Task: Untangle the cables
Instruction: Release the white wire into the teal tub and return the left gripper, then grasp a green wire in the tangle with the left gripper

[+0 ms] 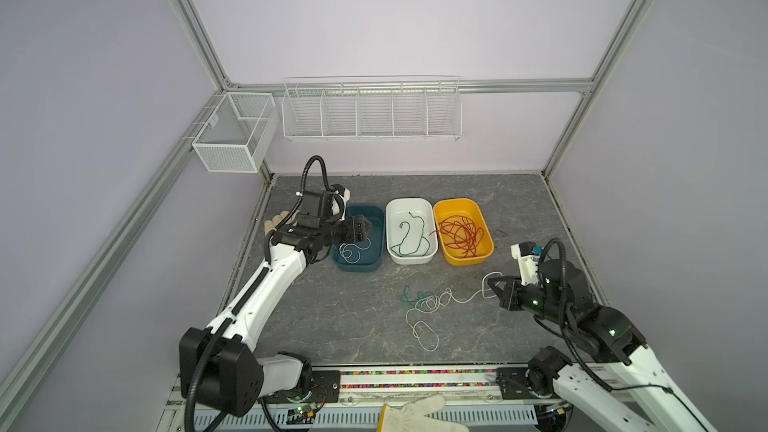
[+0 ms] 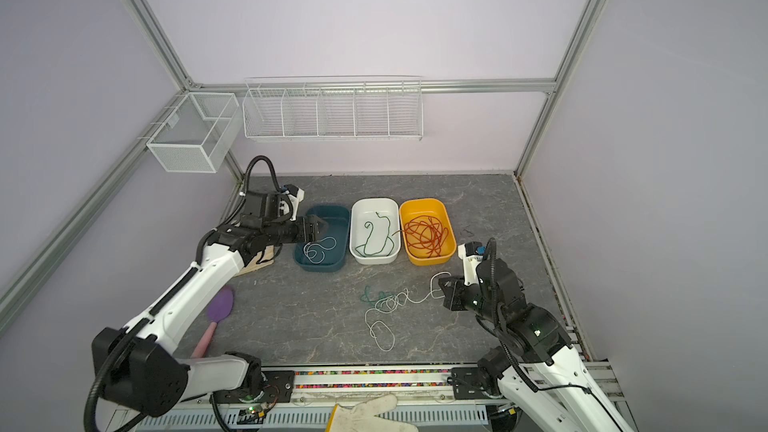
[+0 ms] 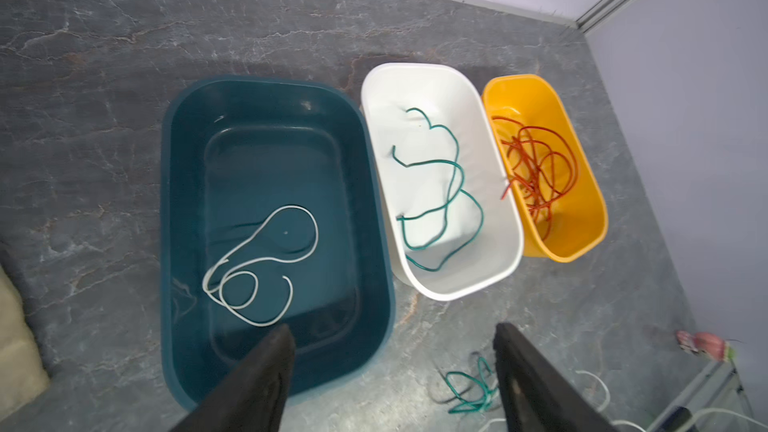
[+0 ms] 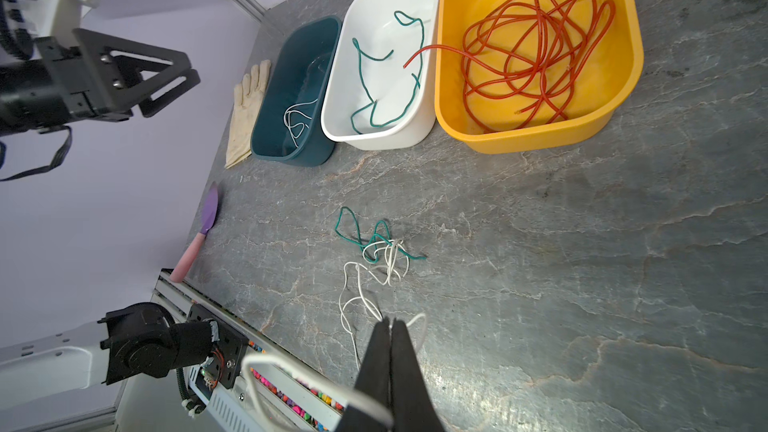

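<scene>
Right gripper (image 4: 390, 320), jaws clamped on the white cable (image 4: 270, 358), could tighten its knot with the green cable (image 4: 338, 222) if pulled; left gripper (image 3: 392, 328) jaws stand apart.

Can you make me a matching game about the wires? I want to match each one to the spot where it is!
Things:
1. red-orange cables
2. lone white cable
3. lone green cable
4. green-and-white tangle

Places:
A. in the white tub
B. on the bare table
C. in the teal tub
D. in the yellow tub

Pairs: 1-D, 2-C, 3-A, 4-B.
</scene>
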`<state>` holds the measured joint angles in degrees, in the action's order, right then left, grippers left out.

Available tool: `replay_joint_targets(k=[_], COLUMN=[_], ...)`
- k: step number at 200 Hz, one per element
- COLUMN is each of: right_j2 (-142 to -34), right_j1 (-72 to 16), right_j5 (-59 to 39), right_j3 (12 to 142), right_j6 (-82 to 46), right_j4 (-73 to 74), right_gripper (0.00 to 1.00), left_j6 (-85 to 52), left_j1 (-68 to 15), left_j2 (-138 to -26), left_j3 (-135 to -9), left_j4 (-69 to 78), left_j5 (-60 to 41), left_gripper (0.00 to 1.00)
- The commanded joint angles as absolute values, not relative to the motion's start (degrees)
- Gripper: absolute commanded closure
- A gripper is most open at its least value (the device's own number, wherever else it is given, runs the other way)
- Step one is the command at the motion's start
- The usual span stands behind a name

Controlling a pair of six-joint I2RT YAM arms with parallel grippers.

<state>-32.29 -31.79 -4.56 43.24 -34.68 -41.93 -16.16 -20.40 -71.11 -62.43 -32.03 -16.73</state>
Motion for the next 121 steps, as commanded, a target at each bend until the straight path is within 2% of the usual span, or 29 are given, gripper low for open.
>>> replay_joint_targets(k=[1,42,75,121], right_j2=[-32.60,-33.41,-33.32,-32.74], right_j1=[-32.33,-32.39,-32.52,-32.54], right_j5=[-5.54,-5.71,-5.85,-5.28], right_j3=[43.80,43.55,43.09,42.23], right_j6=[-34.07,-34.07,-34.19,-34.19], right_j4=[-40.55,-39.73,-39.51,-39.73], right_gripper=[0.94,0.94,0.94,0.94], left_j6=[-19.73,-27.38,-31.20,-33.37], left_j1=[-25.42,-38.01,-48.33,-53.84], left_j2=[-66.95,-61.36,-62.69,-69.01], left_j3=[-58.63,-51.44,-49.23,-49.54], left_j4=[-35.07,-33.23,-32.83,-30.95], left_j5=[-15.77,-10.11,-2.94,1.31], left_gripper=[0.21,0.17,0.12,0.05])
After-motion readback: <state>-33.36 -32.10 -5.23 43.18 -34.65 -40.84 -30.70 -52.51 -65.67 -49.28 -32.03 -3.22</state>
